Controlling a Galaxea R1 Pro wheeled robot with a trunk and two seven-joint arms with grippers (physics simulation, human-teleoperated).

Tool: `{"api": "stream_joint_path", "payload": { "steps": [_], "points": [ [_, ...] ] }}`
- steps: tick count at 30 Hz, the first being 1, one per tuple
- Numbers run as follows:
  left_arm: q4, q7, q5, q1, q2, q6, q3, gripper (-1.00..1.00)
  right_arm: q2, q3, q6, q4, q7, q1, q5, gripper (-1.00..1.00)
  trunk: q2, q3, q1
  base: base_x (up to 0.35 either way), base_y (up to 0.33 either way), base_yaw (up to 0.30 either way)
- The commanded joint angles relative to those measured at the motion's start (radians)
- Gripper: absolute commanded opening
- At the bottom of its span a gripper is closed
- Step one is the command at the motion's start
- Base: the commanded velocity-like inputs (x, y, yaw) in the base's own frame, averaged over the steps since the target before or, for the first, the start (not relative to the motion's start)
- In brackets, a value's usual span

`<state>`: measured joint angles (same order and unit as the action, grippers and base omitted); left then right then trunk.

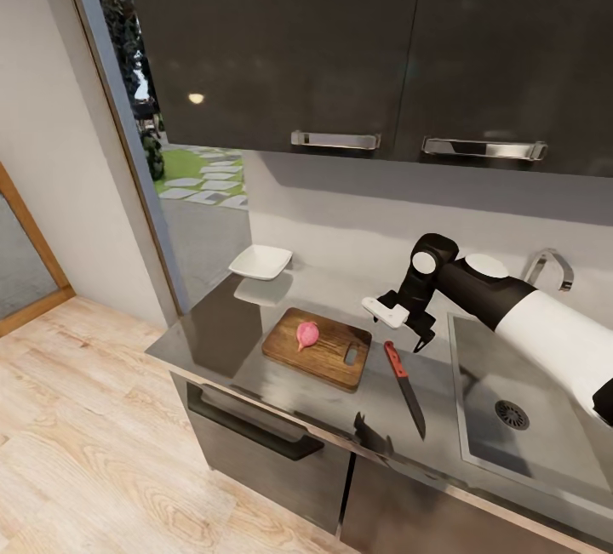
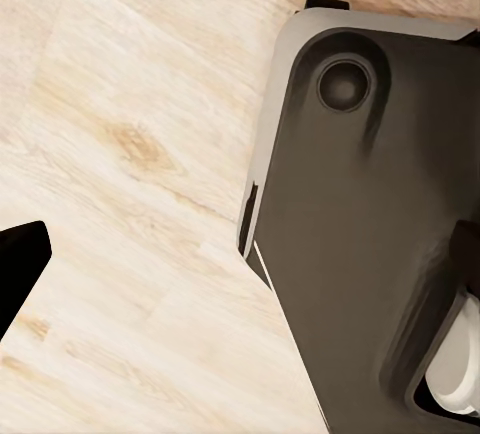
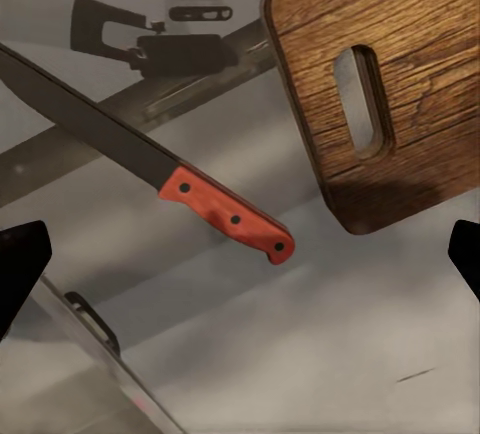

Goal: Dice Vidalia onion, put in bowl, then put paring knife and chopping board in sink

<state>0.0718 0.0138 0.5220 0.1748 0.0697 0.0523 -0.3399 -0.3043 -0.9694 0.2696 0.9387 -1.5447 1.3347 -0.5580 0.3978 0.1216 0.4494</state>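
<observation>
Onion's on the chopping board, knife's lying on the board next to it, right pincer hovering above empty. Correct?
Not quite. The paring knife lies on the countertop beside the chopping board, between the board and the sink, not on the board; the head view shows it. The rest stands: the Vidalia onion is on the board, and the right pincer hovers above, empty.

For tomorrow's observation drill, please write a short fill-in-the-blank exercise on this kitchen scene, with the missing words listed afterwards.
1. The Vidalia onion lies whole on the ____.
2. The paring knife lies on the countertop between the chopping board and the ____.
3. The knife's handle is coloured ____.
4. The right pincer hangs above the knife with its fingers ____.

Missing words: chopping board; sink; red; open
</observation>
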Motion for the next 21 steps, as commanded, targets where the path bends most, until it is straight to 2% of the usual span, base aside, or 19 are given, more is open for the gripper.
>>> {"api": "stream_joint_path", "payload": {
  "steps": [1,10,21],
  "points": [
    [0.003,0.0,0.006,0.002,-0.001,0.006,-0.008,1.0,-0.001,-0.003,0.007,0.002,0.001,0.001,-0.002,1.0,0.002,0.002,0.001,0.0,0.0,0.0],
    [0.003,0.0,0.006,0.002,-0.001,0.005,-0.008,1.0,0.0,-0.003,-0.017,0.003,-0.002,0.001,-0.004,1.0,0.002,0.003,0.001,0.0,0.0,0.0],
    [0.003,0.0,0.006,0.002,-0.001,0.004,-0.008,1.0,-0.002,-0.003,-0.021,0.002,0.019,0.001,-0.003,1.0,0.002,0.017,0.001,0.0,0.0,0.0]
  ]
}}
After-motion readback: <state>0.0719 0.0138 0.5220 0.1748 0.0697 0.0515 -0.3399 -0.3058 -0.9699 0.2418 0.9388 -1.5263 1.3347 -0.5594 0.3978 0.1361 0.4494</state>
